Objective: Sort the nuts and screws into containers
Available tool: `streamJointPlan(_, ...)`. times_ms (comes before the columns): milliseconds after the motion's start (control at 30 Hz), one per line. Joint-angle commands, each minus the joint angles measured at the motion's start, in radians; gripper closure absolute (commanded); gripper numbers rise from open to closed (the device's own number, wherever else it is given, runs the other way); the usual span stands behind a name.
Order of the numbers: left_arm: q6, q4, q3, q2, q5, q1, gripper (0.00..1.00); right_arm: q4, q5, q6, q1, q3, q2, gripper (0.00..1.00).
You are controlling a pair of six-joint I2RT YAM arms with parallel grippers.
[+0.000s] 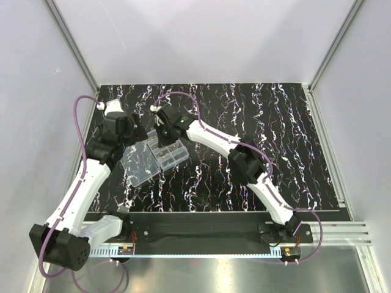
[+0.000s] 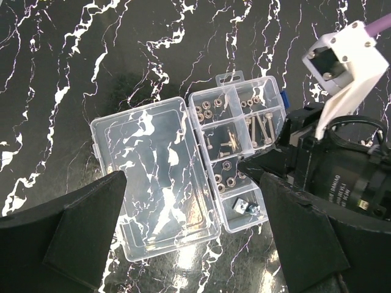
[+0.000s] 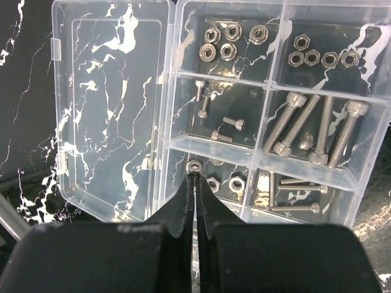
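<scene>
The clear organiser box stands open, its containers (image 3: 263, 91) holding sorted parts and its flat lid (image 3: 110, 104) folded out to the left. Nuts (image 3: 221, 43) fill the two top compartments. Short screws (image 3: 232, 123) and long screws (image 3: 317, 131) lie in the middle row. My right gripper (image 3: 194, 177) is shut, its tips pinching the near edge of a silvery nut (image 3: 193, 165) over the lower-left compartment, where more nuts (image 3: 237, 183) lie. My left gripper (image 2: 195, 244) hangs wide open above the lid (image 2: 153, 177) and holds nothing. From above, both grippers meet over the box (image 1: 170, 152).
The box rests on a black marbled tabletop (image 1: 275, 134) bounded by white walls. A small metal block (image 2: 244, 207) lies in the box's end compartment. The right arm's wrist (image 2: 342, 165) crowds the box's right side. A purple cable (image 1: 177, 97) loops behind the arms.
</scene>
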Motion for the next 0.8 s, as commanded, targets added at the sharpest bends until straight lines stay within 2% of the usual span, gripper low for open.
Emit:
streamJointPlan(0, 0.001, 0.021, 0.004, -0.024, -0.029, -0.002, 0.01, 0.051, -0.024, 0.011, -0.003, 0.072, -0.006, 1.0)
streamJointPlan(600, 0.004, 0.022, 0.004, -0.021, -0.032, -0.004, 0.01, 0.052, 0.061, -0.018, -0.003, 0.165, 0.109, 0.98)
streamJointPlan(700, 0.005, 0.019, 0.004, -0.024, -0.037, -0.004, 0.01, 0.048, 0.065, -0.023, -0.003, 0.173, 0.11, 0.86)
streamJointPlan(767, 0.005, 0.021, 0.004, -0.024, -0.038, -0.004, 0.01, 0.036, 0.052, -0.015, -0.003, 0.19, 0.112, 0.71)
